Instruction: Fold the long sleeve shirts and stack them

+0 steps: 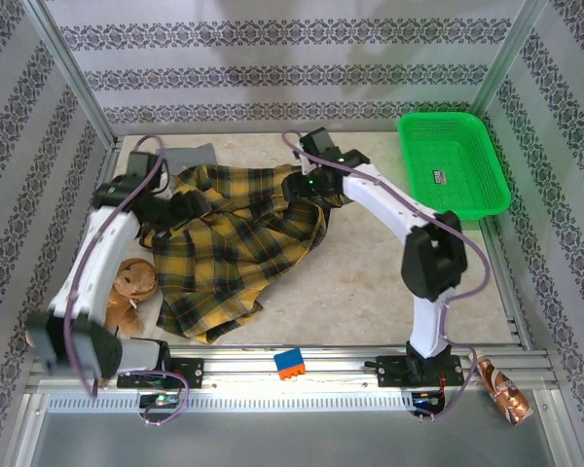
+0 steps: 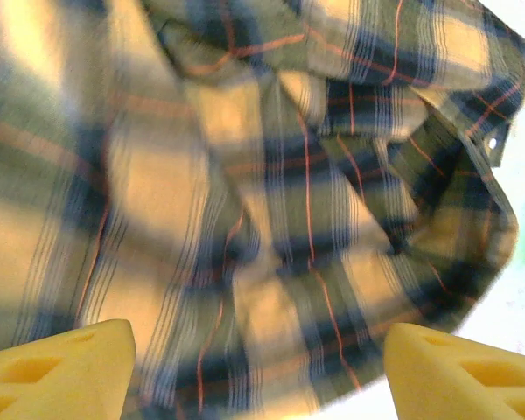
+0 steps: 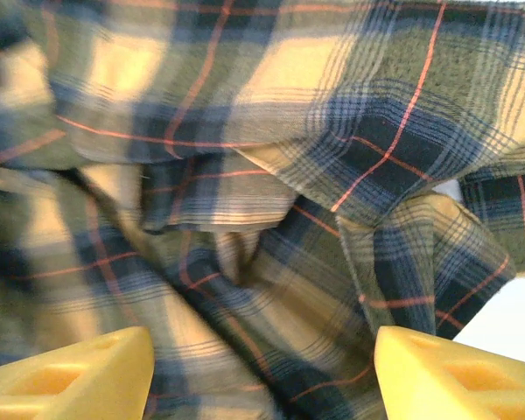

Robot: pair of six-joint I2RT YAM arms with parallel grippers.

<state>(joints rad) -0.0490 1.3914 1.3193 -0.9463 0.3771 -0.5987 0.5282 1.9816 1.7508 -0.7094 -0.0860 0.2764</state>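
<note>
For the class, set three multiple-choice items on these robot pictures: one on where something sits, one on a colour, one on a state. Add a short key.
1. Where on the table does the green plastic basket sit?
A. far right corner
B. near left corner
C. middle

2. What colour are the thin lines on the yellow-and-black plaid flannel shirt?
A. white
B. red
C. green

3. How does that shirt lie?
A. folded square
B. rolled up
C. crumpled, unfolded

Key: 1 A, the top view shows it at the far right; 2 B, both wrist views show thin red lines; 3 C, it spreads in loose wrinkles.
</note>
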